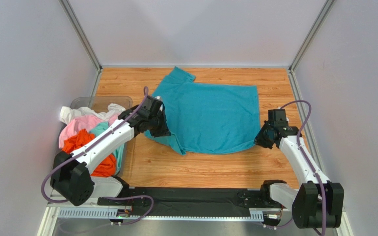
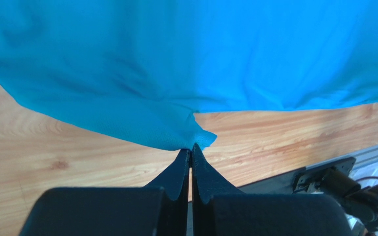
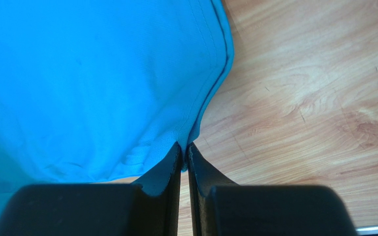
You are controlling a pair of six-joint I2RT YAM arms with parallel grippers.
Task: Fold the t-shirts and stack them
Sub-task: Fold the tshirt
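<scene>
The teal t-shirt (image 1: 206, 115) lies spread across the middle of the wooden table (image 1: 201, 167), one sleeve pointing to the far left. My left gripper (image 1: 162, 129) is shut on the shirt's near-left edge; in the left wrist view the cloth (image 2: 186, 64) is pinched at the fingertips of the gripper (image 2: 191, 146). My right gripper (image 1: 261, 141) is shut on the shirt's near-right corner; in the right wrist view the hemmed corner (image 3: 127, 73) sits between the tips of the gripper (image 3: 184, 146). Orange (image 1: 80, 140), pink (image 1: 77, 125), white (image 1: 70, 114) and light aqua (image 1: 100, 129) t-shirts lie heaped at the left.
A clear plastic bin (image 1: 97, 102) at the table's left holds the heaped shirts. White walls with metal corner posts close in the back and sides. A black strip (image 1: 191, 196) and metal rail run along the near edge between the arm bases.
</scene>
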